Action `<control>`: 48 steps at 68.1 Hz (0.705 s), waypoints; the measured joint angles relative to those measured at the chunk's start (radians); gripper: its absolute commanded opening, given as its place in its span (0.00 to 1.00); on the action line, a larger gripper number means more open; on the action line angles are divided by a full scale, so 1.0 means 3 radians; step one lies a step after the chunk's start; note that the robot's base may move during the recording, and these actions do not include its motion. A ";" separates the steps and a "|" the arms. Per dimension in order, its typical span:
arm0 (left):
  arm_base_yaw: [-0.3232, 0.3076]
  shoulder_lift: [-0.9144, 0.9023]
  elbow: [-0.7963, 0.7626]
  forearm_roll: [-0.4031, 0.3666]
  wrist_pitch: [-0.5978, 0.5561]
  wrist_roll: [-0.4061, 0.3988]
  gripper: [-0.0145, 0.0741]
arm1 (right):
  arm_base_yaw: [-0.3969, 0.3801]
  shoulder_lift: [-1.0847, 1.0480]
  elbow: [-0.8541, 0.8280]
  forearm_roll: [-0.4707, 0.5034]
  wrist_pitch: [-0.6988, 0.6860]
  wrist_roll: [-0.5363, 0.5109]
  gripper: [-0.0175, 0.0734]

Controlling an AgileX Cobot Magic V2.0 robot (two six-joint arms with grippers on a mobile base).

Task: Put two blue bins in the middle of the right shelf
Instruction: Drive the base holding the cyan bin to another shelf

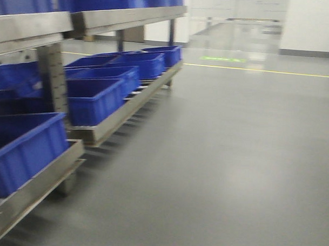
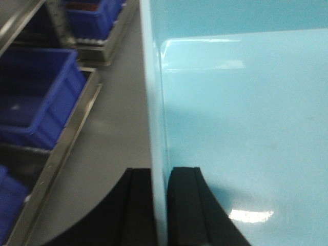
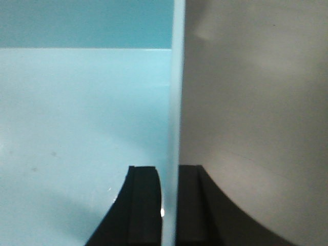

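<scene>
We hold one bin by two thin walls
Our left gripper (image 2: 160, 177) and right gripper (image 3: 169, 174) each pinch a wall of the pale blue bin (image 2: 246, 128), right of the shelf (image 1: 130, 18) — we judge a jolt could slip it

Front view: we face forward from low down, over the smooth grey floor (image 1: 233, 158). The long steel shelf rack (image 1: 127, 103) with dark blue plastic bins (image 1: 95, 99) recedes along our left.
Left wrist view: we sit just behind the left gripper (image 2: 160, 177) and look along it, very close to the pale blue plastic bin (image 2: 246, 128). Rack and floor show at left.
Right wrist view: we sit just behind the right gripper (image 3: 169, 174), equally close. The bin's inside is at left, the floor at right.
Shared: front and left wrist both catch the rack, its bins and the floor. Both wrists share the pale bin's inside.
</scene>
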 measured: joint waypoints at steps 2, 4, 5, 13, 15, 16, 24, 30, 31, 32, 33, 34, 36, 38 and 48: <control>0.0000 0.0000 0.0000 0.0000 0.0000 0.0000 0.04 | 0.0000 0.0000 0.0000 0.0000 0.0000 0.0000 0.01; 0.0000 0.0000 0.0000 0.0000 0.0000 0.0000 0.04 | 0.0000 0.0000 0.0000 0.0000 0.0000 0.0000 0.01; 0.0000 0.0000 0.0000 0.0000 0.0000 0.0000 0.04 | 0.0000 0.0000 0.0000 0.0000 0.0000 0.0000 0.01; 0.0000 0.0000 0.0000 0.0000 0.0000 0.0000 0.04 | 0.0000 0.0000 0.0000 0.0000 0.0000 0.0000 0.01; 0.0000 0.0000 0.0000 0.0000 0.0000 0.0000 0.04 | 0.0000 0.0000 0.0000 0.0000 0.0000 0.0000 0.01; 0.0000 0.0000 0.0000 0.0000 0.0000 0.0000 0.04 | 0.0000 0.0000 0.0000 0.0000 0.0000 0.0000 0.01; 0.0000 0.0000 0.0000 0.0000 0.0000 0.0000 0.04 | 0.0000 0.0000 0.0000 0.0000 0.0007 0.0000 0.01; 0.0000 0.0000 0.0000 -0.0007 0.0000 0.0000 0.04 | 0.0000 0.0000 0.0000 -0.0006 0.0007 0.0000 0.01; 0.0000 0.0000 0.0000 -0.0007 0.0000 0.0000 0.04 | 0.0000 0.0000 0.0000 -0.0006 0.0007 0.0000 0.01; 0.0000 0.0000 0.0000 -0.0007 0.0000 0.0000 0.04 | 0.0000 0.0000 0.0000 -0.0006 0.0013 0.0000 0.01; 0.0000 0.0000 0.0000 -0.0007 0.0000 0.0000 0.04 | 0.0000 0.0000 0.0000 -0.0006 0.0013 0.0000 0.01; 0.0000 0.0000 0.0000 -0.0007 0.0000 0.0000 0.04 | 0.0000 0.0000 0.0000 -0.0006 0.0013 0.0000 0.01; 0.0000 0.0000 0.0000 -0.0007 0.0000 0.0000 0.04 | 0.0000 0.0000 0.0000 -0.0006 0.0013 0.0000 0.01; 0.0000 0.0000 0.0000 -0.0013 0.0000 0.0000 0.04 | 0.0000 0.0000 0.0000 -0.0006 0.0013 0.0000 0.01; 0.0000 0.0000 0.0000 -0.0013 0.0000 0.0000 0.04 | 0.0000 0.0000 0.0000 -0.0006 0.0013 0.0000 0.01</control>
